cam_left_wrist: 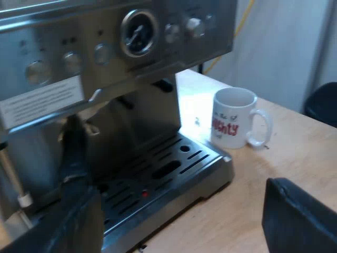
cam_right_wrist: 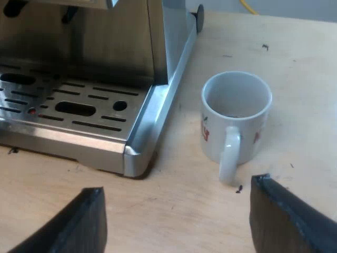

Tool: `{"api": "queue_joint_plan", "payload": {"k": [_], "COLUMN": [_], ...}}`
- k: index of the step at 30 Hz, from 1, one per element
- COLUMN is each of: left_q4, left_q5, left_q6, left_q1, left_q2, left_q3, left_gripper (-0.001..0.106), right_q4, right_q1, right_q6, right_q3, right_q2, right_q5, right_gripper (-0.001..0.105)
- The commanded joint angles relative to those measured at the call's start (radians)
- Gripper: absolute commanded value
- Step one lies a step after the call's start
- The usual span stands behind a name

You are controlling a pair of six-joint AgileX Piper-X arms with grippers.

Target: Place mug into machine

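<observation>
Wooden table (cam_right_wrist: 305,79) carries a white mug (cam_right_wrist: 236,118), upright, just beside the espresso machine (cam_right_wrist: 105,47), off its drip tray (cam_right_wrist: 79,110); right gripper (cam_right_wrist: 177,185) hangs spread wide near the mug's handle; left gripper (cam_left_wrist: 176,190) gapes too

Glossy ceramic mug (cam_right_wrist: 236,113), brushed-metal espresso machine (cam_left_wrist: 105,47), matt wooden table (cam_right_wrist: 295,58)

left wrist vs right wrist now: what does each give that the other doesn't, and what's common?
Left wrist view: pressure gauge and knobs on the espresso machine, plus a white label on its front. Right wrist view: the inside of the mug, seemingly empty, its handle turned toward the open right hand. Both: mug upright on the wooden table beside the drip tray, not yet on it.
</observation>
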Motion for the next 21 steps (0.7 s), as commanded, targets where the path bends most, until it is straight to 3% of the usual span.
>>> {"api": "queue_joint_plan", "payload": {"k": [1, 5, 13, 21], "left_q4": [-0.073, -0.125, -0.226, -0.232], "left_q5": [0.007, 0.005, 0.000, -0.015], "left_q6": [-0.009, -0.009, -0.009, -0.009], "left_q1": [-0.048, -0.109, -0.247, -0.285], "left_q2": [0.063, 0.148, 0.299, 0.345], "left_q3": [-0.005, -0.005, -0.005, -0.005], "left_gripper": [0.065, 0.065, 0.065, 0.065], "right_q4": [-0.029, -0.029, -0.143, -0.342], "right_q1": [0.021, 0.027, 0.027, 0.027], "right_q6": [0.030, 0.076, 0.101, 0.130], "right_q3": [-0.009, -0.007, 0.057, 0.181], "right_q2": [0.051, 0.113, 0.219, 0.252], "right_q5": [0.037, 0.053, 0.053, 0.053], "right_gripper": [0.059, 0.059, 0.059, 0.059]}}
